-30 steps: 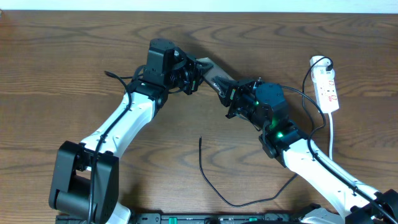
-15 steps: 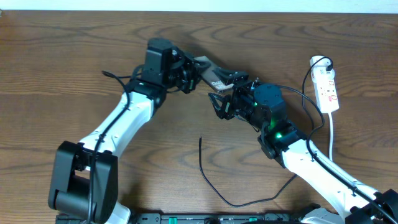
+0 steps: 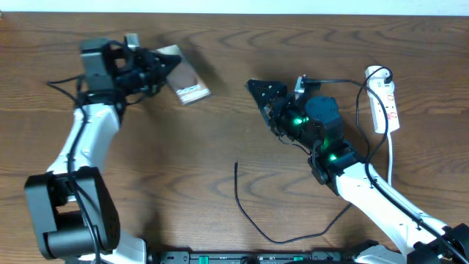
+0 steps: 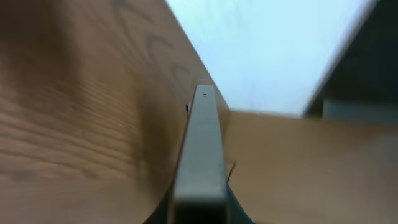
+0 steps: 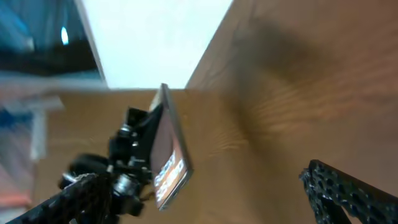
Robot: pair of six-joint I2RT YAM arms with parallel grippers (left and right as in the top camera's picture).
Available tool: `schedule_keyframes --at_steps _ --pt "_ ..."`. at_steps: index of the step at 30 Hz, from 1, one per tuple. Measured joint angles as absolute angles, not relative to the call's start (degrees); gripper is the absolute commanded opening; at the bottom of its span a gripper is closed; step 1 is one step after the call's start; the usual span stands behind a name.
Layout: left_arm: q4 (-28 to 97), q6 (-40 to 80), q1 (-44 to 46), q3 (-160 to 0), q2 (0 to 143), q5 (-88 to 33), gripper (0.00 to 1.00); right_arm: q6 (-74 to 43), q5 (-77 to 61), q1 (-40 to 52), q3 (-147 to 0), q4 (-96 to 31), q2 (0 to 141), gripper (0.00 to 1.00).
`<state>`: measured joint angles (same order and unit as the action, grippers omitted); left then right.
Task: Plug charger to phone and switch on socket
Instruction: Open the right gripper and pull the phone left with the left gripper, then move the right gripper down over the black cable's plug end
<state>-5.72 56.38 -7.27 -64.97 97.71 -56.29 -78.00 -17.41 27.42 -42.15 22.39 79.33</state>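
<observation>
The phone (image 3: 187,83) hangs above the table at the upper left, with my left gripper (image 3: 160,67) shut on one end. In the left wrist view the phone (image 4: 202,143) shows edge-on, pinched between the jaws of my left gripper (image 4: 200,211). My right gripper (image 3: 282,89) stands wide open at centre right, holding nothing, well apart from the phone. The right wrist view shows the phone (image 5: 169,158) to the left, between the spread fingers (image 5: 354,193). The charger cable (image 3: 253,220) lies loose on the table, plug tip (image 3: 236,164) free. The socket (image 3: 385,103) lies at the far right.
The socket's white cord (image 3: 390,158) runs down the right side. A black cable (image 3: 363,121) loops between my right arm and the socket. Wood table (image 3: 183,161) lies between the arms.
My right gripper opened and let go of the phone. The left arm swung far to the left, carrying the phone away from the right gripper.
</observation>
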Motion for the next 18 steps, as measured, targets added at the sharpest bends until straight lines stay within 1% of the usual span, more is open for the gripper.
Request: schedule_keyframes --at_steps 3,6,8,12,13,18 --pt "-3.62 47.77 -10.72 -64.97 97.71 -63.70 0.08 -68.29 -18.37 27.42 -42.15 22.85 79.33 0.99" --pt "1.04 40.47 -13.23 -64.99 97.71 -67.96 0.07 -62.54 -19.07 27.44 -42.26 21.89 79.33 0.99" --pt "4.36 35.68 -15.22 -64.99 97.71 -69.69 0.07 -59.37 -19.46 27.44 -42.81 18.59 79.33 0.99" --pt "9.34 28.42 -19.53 -64.99 97.71 -71.33 0.07 -53.45 -19.42 27.44 -48.12 2.59 79.33 0.99" --pt "9.89 27.79 -20.29 -64.99 97.71 -71.46 0.07 -51.68 -19.16 27.44 -50.54 -2.96 79.33 0.99" --pt "10.61 24.47 -25.82 -64.99 97.71 -71.70 0.07 -46.11 -14.76 28.97 -61.12 -21.04 79.33 0.99"
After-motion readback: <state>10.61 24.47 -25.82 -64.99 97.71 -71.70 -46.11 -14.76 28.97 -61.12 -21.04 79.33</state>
